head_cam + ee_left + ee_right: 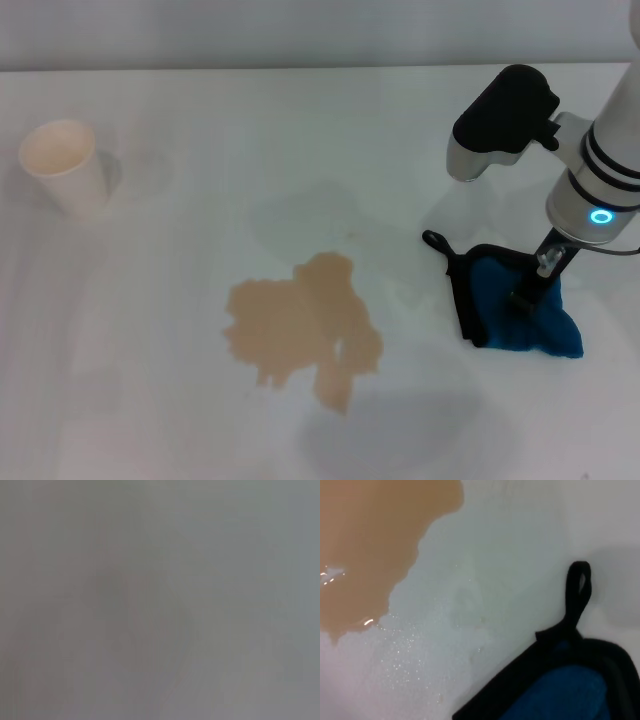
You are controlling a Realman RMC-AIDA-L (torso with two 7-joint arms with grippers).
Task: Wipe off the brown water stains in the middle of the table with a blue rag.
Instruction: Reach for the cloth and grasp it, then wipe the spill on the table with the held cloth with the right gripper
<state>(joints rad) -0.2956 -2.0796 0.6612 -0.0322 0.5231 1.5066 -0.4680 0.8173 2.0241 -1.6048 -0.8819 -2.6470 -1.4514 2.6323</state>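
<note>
The brown water stains spread as a tan lobed blotch in the middle of the white table. The blue rag lies bunched to the right of the blotch, its black edging raised and its black loop pointing to the far left. My right gripper comes down from above onto the rag and is shut on its middle. The right wrist view shows the rag, its loop and part of the stain, with bare wet table between them. The left gripper is out of view.
A white paper cup stands upright at the far left of the table. A faint wet smear marks the table just beyond the stain. The left wrist view shows only a blank grey blur.
</note>
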